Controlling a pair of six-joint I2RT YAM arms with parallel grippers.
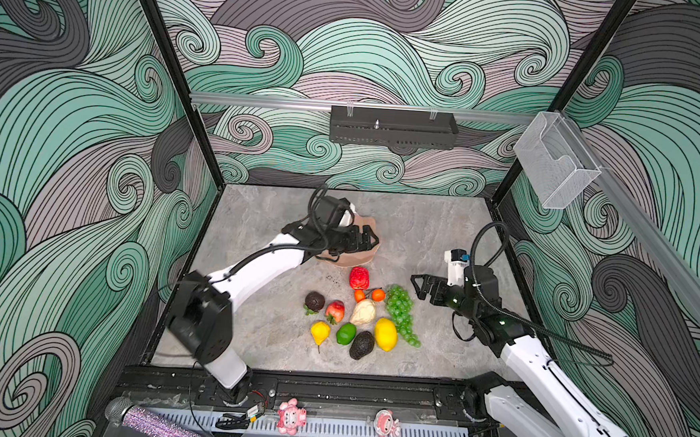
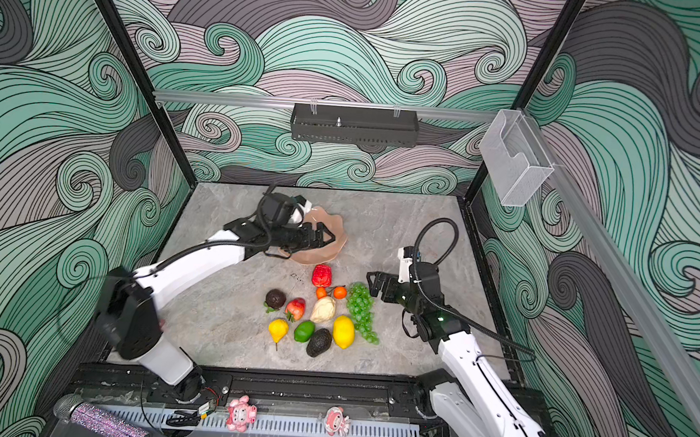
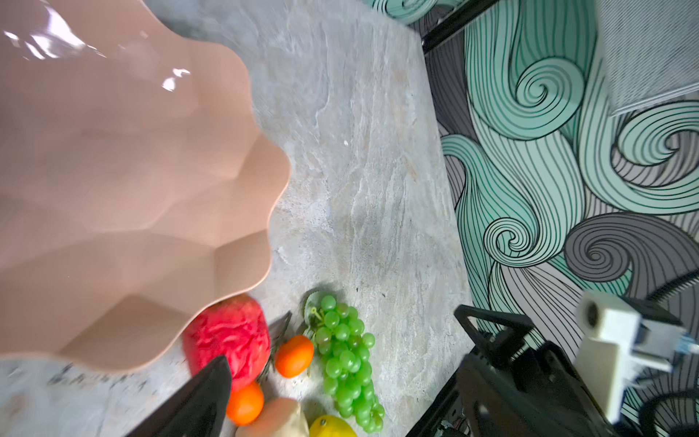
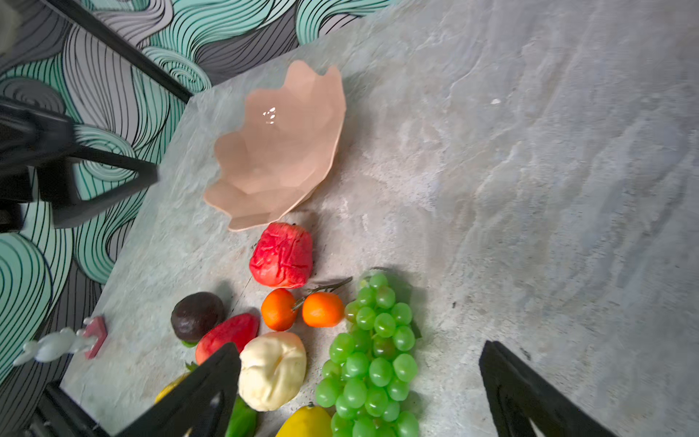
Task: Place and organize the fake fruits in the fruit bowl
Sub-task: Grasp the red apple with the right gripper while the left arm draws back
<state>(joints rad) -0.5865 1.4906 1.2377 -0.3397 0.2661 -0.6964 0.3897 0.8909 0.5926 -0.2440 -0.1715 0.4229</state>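
Note:
The peach-pink fruit bowl (image 1: 367,228) (image 2: 337,231) stands empty at the table's back middle; it also fills the upper left of the left wrist view (image 3: 132,170). My left gripper (image 1: 370,239) (image 2: 325,236) hovers over it, open and holding nothing; both fingers show. The fake fruits lie in front of the bowl: a wrinkled red one (image 1: 359,278), two oranges (image 1: 378,295), green grapes (image 1: 401,312), a cream one (image 1: 363,312), lemon (image 1: 386,334), avocado (image 1: 361,345), lime (image 1: 346,333), pear (image 1: 320,332), apple (image 1: 334,311) and a dark round one (image 1: 314,302). My right gripper (image 1: 417,288) (image 4: 363,397) is open, just right of and above the grapes (image 4: 372,355).
A black rack (image 1: 393,128) hangs on the back wall and a clear box (image 1: 553,161) on the right rail. Two pink figurines (image 1: 291,416) and a glittery microphone (image 1: 152,424) lie along the front ledge. Bare table lies right of the grapes and left of the fruits.

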